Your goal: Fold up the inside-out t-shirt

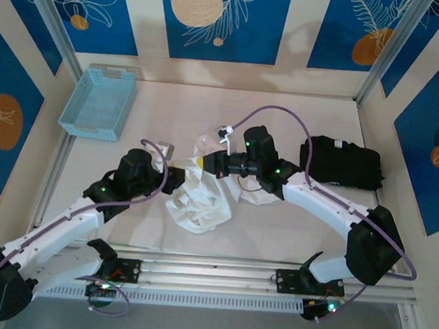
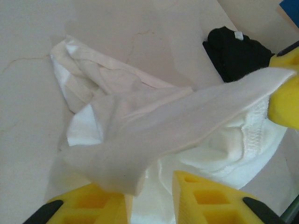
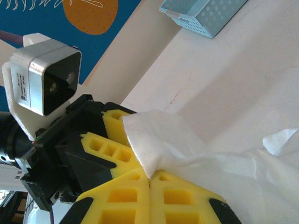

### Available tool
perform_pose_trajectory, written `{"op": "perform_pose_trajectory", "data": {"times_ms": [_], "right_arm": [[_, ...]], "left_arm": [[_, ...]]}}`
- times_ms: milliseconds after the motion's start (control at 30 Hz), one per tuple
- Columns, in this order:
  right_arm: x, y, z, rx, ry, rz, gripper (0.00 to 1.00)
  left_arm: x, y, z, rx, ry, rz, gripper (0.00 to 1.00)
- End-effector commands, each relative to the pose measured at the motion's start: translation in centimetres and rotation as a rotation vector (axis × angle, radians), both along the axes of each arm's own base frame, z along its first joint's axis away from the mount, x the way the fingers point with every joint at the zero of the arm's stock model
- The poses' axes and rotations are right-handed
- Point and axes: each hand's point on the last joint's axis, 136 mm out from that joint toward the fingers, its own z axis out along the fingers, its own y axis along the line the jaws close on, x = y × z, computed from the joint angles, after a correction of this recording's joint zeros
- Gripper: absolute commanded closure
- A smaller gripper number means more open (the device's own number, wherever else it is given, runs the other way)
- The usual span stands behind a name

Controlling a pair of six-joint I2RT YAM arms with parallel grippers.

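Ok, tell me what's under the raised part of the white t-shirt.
Under the raised strip of the t-shirt, pinched by the right gripper, lies the shirt's own bunched fabric on the table. The table beneath that heap is covered; whatever lies there cannot be seen.

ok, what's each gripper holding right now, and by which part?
Right gripper is shut on the white t-shirt, pinching a raised fabric edge. Left gripper has its jaws apart; cloth only drapes over one finger.
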Motion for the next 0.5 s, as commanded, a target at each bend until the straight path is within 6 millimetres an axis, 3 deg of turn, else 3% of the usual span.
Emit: {"op": "perform_pose_trajectory", "data": {"times_ms": [0,467], "right_arm": [[0.5,0.1,1.5,0.026,-0.022,-0.011,1.0],[0.3,-0.3,2.0,0.043,-0.028,-0.016,1.0]], "left_arm": [[0.1,-0.8,-0.1,-0.037,0.031,-0.002,0.75],[2.4,-1.6,-1.9,0.014,0.045,0.024,0.64]]}}
